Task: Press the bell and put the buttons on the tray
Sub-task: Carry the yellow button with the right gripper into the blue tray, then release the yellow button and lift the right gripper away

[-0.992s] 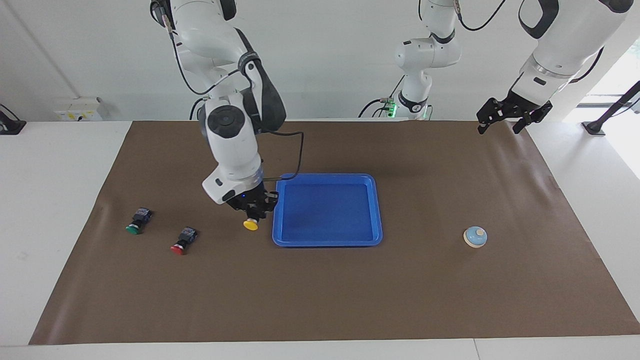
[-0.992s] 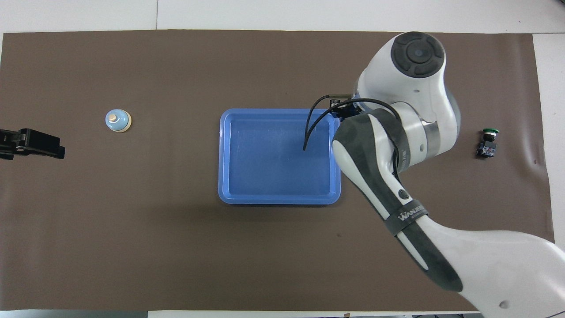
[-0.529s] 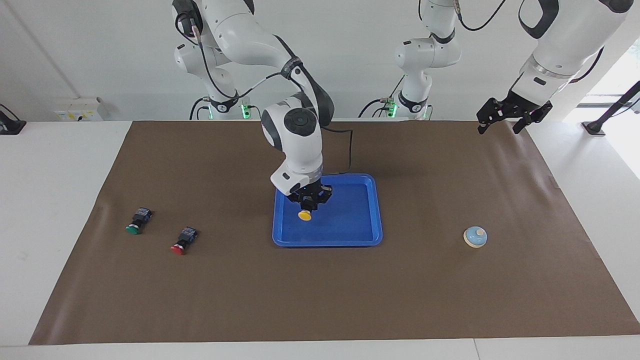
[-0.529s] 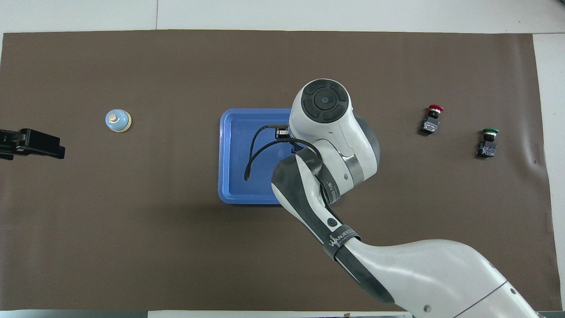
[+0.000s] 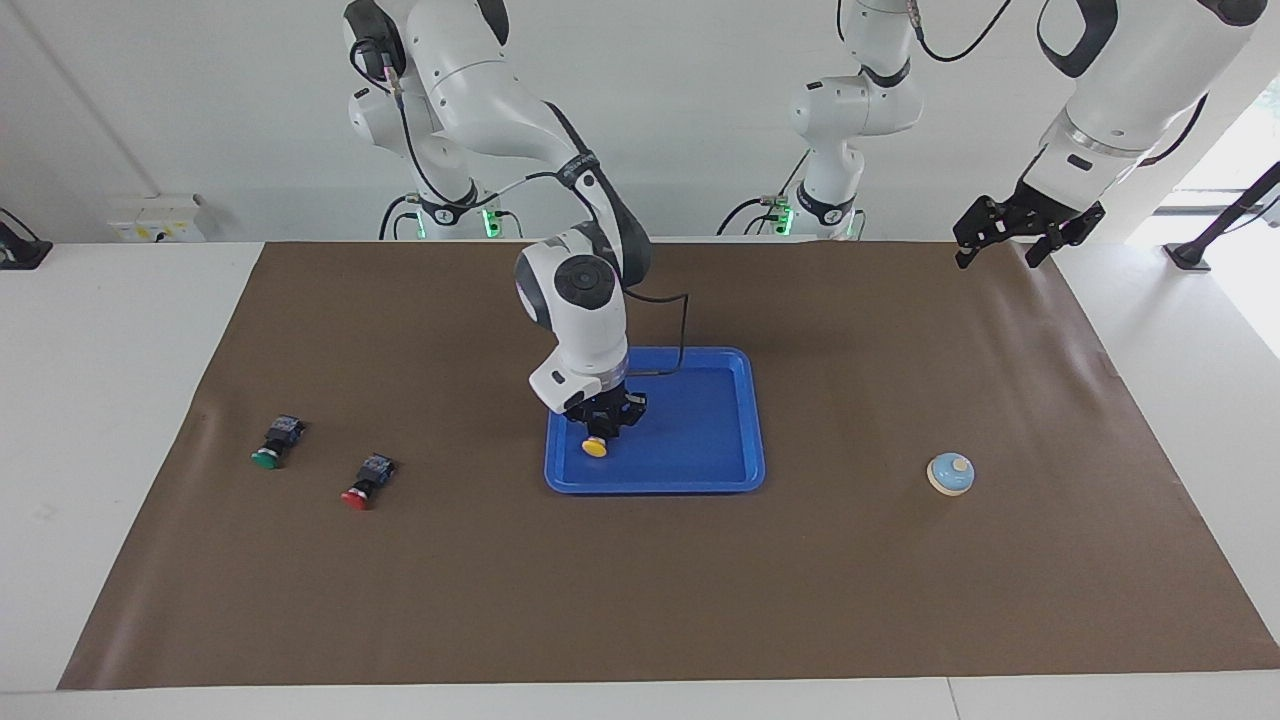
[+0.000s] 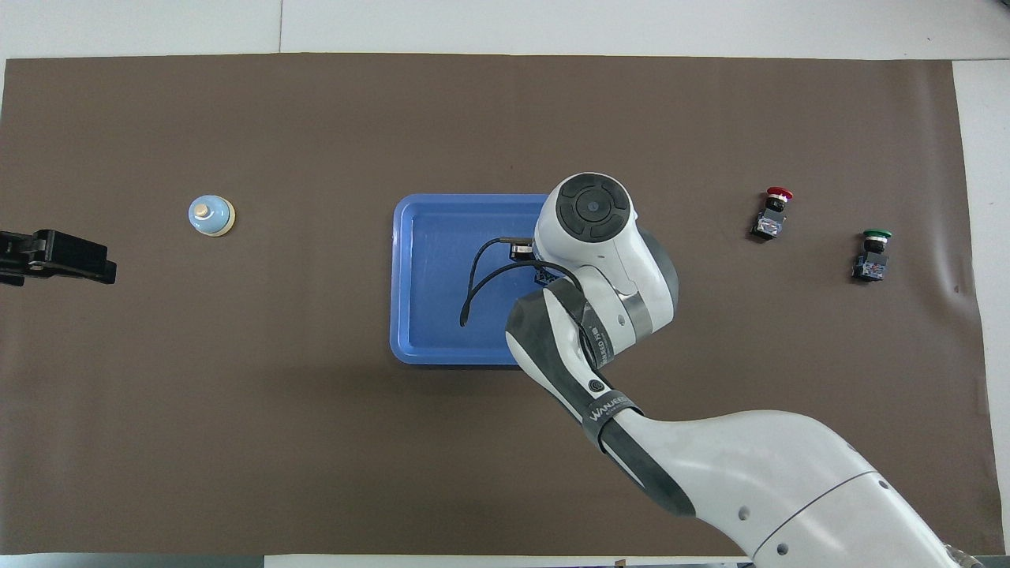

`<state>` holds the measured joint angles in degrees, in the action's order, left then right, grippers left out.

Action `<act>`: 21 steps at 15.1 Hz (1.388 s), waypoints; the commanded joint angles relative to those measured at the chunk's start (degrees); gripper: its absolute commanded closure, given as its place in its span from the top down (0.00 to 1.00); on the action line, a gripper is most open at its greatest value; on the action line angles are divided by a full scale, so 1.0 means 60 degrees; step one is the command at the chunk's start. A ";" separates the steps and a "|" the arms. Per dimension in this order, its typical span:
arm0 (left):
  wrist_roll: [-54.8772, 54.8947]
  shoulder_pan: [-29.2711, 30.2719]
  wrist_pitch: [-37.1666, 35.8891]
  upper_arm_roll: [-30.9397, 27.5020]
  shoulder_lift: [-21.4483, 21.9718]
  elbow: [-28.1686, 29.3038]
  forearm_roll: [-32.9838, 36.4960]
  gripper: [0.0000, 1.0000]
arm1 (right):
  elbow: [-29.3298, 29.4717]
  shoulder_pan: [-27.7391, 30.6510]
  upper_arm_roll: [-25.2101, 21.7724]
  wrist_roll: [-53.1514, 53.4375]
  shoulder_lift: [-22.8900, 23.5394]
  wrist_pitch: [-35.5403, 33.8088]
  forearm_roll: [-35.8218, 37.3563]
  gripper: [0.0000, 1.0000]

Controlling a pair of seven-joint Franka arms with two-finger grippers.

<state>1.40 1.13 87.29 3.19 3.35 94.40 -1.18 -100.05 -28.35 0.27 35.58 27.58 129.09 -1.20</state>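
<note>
Step in hand: setting the yellow button (image 5: 595, 447) in the tray (image 5: 735, 478). Right gripper (image 5: 601, 428) low over the tray, fingers clamped on the button; contact with the floor unclear. Next: release, then fetch the red button (image 5: 356, 497) and green button (image 5: 266, 458). Left gripper (image 5: 1018, 233) waits; bell (image 5: 950, 473) toward its end.

The tray (image 5: 700, 480) sits mid-table (image 5: 640, 600); two buttons (image 5: 367, 481) lie toward the right arm's end, the bell (image 5: 950, 474) toward the left arm's.

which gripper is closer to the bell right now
Left. The left gripper hangs over the mat's edge at the bell's end; the right gripper is down in the tray, holding the yellow button.
</note>
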 commanded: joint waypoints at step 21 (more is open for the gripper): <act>-0.0101 0.0017 -0.0061 -0.0019 0.0160 0.0117 -0.0097 1.00 | 0.0476 0.4152 -0.0264 -0.2631 -0.1330 -0.1890 0.0772 1.00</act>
<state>1.37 1.13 87.29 3.19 3.35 94.40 -1.18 -94.95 -6.28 -2.13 23.87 19.60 114.73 2.61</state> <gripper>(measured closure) 0.000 0.000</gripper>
